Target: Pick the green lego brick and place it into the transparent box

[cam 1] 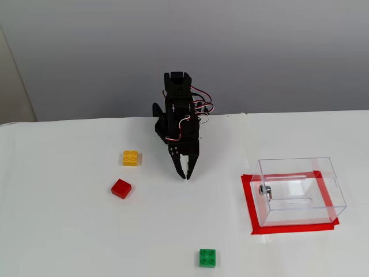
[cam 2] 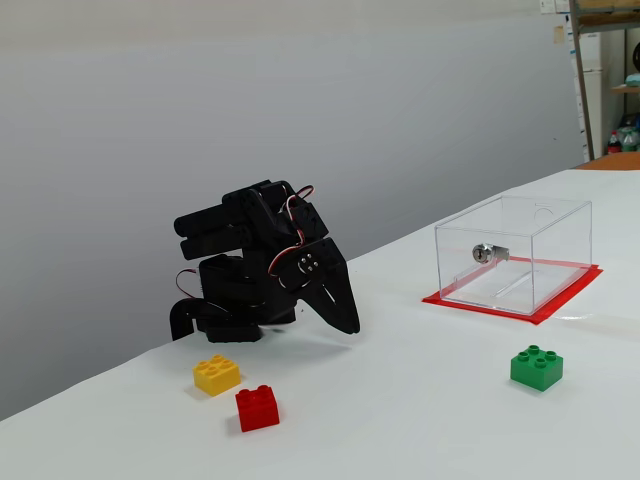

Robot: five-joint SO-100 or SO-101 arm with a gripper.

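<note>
Setting: a white table (cam 1: 69,231) against a plain grey wall, shown in two fixed views, one looking down from the front and one low from the side.
Arm: a black robot arm folded down on itself near the back of the table, wires looping over its joints, which looks like a resting pose.
Pincer: the pincer (cam 1: 185,173) points down toward the table with its fingers drawn together, holding nothing; its tips sit close to the surface.
Green lego brick: the green lego brick (cam 1: 207,257) lies flat, studs up, alone near the front edge of the table, well apart from the pincer and untouched. In the side view (cam 2: 537,367) it sits in front of the box.
Transparent box: the transparent box (cam 1: 331,179) stands open-topped and empty on the right in the front view, with a small metal fitting on one wall.
Red tape: a rectangle of red tape (cam 1: 249,202) outlines the box's base, probably to mark a fixed drop-off spot.
Other bricks: a yellow brick (cam 1: 131,157) and a red brick (cam 1: 121,188) lie near each other to the left of the pincer, likely as decoys.
Progress: the pick seems not yet begun; the arm would need to reach forward past its folded pose.
</note>
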